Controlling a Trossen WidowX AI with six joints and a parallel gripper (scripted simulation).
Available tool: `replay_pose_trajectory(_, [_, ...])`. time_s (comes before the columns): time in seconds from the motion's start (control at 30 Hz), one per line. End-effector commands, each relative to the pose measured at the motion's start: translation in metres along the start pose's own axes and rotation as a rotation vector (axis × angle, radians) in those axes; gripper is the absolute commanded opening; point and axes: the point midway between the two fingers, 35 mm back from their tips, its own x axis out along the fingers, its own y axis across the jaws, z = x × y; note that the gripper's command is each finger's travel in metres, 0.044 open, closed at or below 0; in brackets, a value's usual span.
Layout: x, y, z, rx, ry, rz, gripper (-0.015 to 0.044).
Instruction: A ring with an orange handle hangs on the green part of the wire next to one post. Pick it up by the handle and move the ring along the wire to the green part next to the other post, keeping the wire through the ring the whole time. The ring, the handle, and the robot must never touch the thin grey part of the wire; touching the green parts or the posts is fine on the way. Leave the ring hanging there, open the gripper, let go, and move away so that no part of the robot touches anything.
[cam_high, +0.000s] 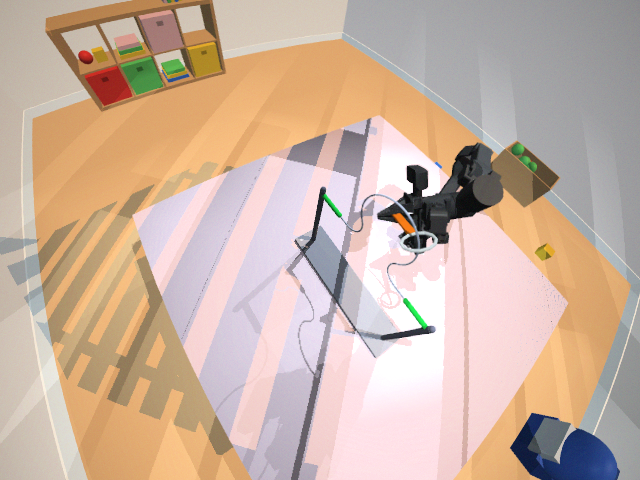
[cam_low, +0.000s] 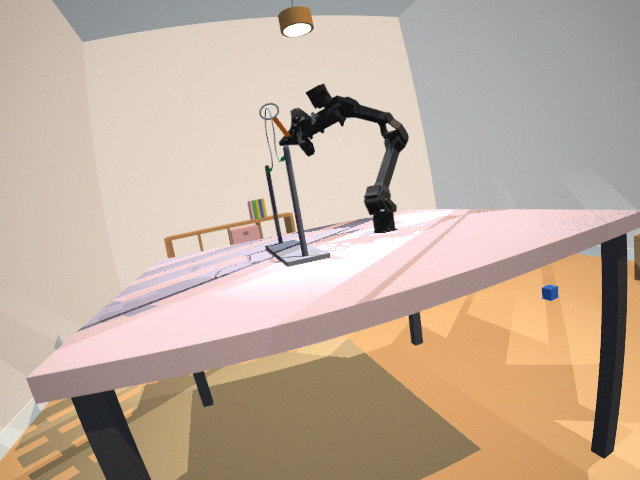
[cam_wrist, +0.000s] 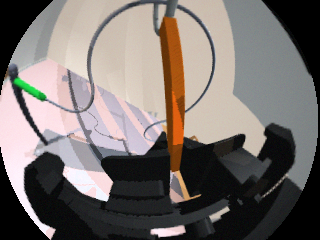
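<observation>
The gripper (cam_high: 388, 212) (cam_low: 285, 140) (cam_wrist: 172, 160) is shut on the lower end of the orange handle (cam_high: 403, 223) (cam_low: 281, 126) (cam_wrist: 173, 95). The handle slants up to the ring (cam_high: 436, 240) (cam_low: 278, 111), which is around the grey wire (cam_high: 377, 194) (cam_low: 266, 139) (cam_wrist: 90, 65) near the top of its tall arch. The wrist view shows only a grey piece at the handle's top. Contact between ring and wire cannot be told. One green part (cam_high: 331, 205) (cam_wrist: 30, 89) joins the far post (cam_high: 317, 214); the other green part (cam_high: 415, 313) joins the near post (cam_high: 408, 333) (cam_low: 295, 206).
The posts stand on a flat base plate (cam_high: 361, 304) (cam_low: 310, 257) on the pink table (cam_high: 506, 330) (cam_low: 206, 351). The grey wire bends low on both sides of the arch, close in front of the fingers. A shelf (cam_high: 72, 23) and a crate (cam_high: 522, 183) stand off the table.
</observation>
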Motion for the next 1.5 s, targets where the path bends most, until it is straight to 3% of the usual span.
replay_pose_trajectory(0.0, [0.0,-0.002,0.0,-0.04,-0.005,-0.028,-0.015])
replay_pose_trajectory(1.47, [-0.002,-0.025,0.007,-0.538,-0.069,-0.349,-0.015])
